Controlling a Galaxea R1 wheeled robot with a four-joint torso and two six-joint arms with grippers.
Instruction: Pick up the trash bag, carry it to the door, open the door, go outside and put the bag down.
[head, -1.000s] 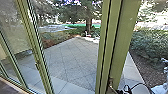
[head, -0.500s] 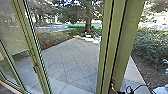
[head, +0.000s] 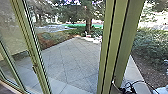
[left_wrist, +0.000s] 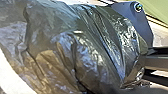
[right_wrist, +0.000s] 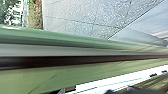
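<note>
From high on the robot, the head camera faces forward and down past green framing (head: 120, 37) onto paving (head: 72, 62); the left wrist camera looks closely at the trash bag (left_wrist: 75, 50); the right, close to framing, shares both framing and paving with the head view

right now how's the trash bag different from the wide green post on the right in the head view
The trash bag is dark and glossy, while the wide green post is green and much duller.
The bag bulges, with uneven creases and folds; the post has straight edges and dark grooves running along it.
The bag looks like thin, soft plastic; the post looks rigid.
</note>
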